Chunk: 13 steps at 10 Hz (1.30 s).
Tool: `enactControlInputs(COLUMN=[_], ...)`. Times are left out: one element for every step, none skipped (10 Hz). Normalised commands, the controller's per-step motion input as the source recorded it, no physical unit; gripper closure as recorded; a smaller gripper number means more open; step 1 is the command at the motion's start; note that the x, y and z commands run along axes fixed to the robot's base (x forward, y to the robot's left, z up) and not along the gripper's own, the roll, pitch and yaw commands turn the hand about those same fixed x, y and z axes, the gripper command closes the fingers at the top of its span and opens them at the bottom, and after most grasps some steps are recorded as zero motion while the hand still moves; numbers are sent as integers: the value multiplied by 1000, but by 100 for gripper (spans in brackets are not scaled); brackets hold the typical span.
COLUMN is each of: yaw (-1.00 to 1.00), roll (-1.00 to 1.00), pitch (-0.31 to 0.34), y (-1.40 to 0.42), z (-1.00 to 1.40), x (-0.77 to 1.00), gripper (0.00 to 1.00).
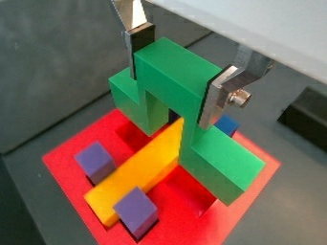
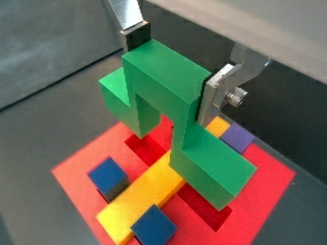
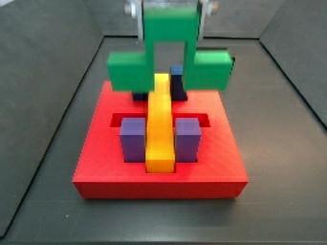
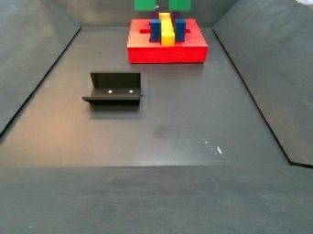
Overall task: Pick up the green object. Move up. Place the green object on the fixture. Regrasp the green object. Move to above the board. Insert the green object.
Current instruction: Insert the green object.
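Note:
The green object [image 1: 173, 91] is an arch-shaped block with two legs and wide feet. My gripper [image 1: 179, 75] is shut on its top bar, one finger [image 1: 138, 48] on each side face; both wrist views show this grip [image 2: 177, 69]. The green object [image 3: 169, 57] hangs in the air above a yellow bar [image 3: 159, 120] on the red board [image 3: 160, 177]. Its feet are well above the board. The fixture [image 4: 113, 89] stands empty on the floor, well away from the board [image 4: 169, 53].
Small purple blocks [image 3: 133, 136] [image 3: 189, 136] sit in the board on either side of the yellow bar, with blue ones [image 2: 109, 175] showing in a wrist view. Dark walls enclose the floor [image 4: 159, 146] on the sides and back.

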Motion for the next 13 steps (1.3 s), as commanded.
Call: enactControlInputs(yaw=[100, 0, 0, 0, 106, 140, 163, 177, 163, 103, 51, 0, 0], roll=[-23, 26, 26, 67, 139, 230, 220, 193, 193, 161, 86, 1, 0], pitch=[-136, -76, -29, -4, -20, -84, -130, -110, -110, -100, -83, -76, -64], y=[0, -49, -80, -66, -14, -43, -46, -20, -37, -46, -40, -37, -6], z=[-546, -471, -174, -3, -17, -74, -69, -89, -86, -86, -123, -166, -180], x=[0, 0, -71, -80, -34, -209, -146, 0, 0, -3, 0, 0, 0], gripper=[100, 100, 100, 100, 100, 100, 100, 100, 100, 100, 100, 100, 100])
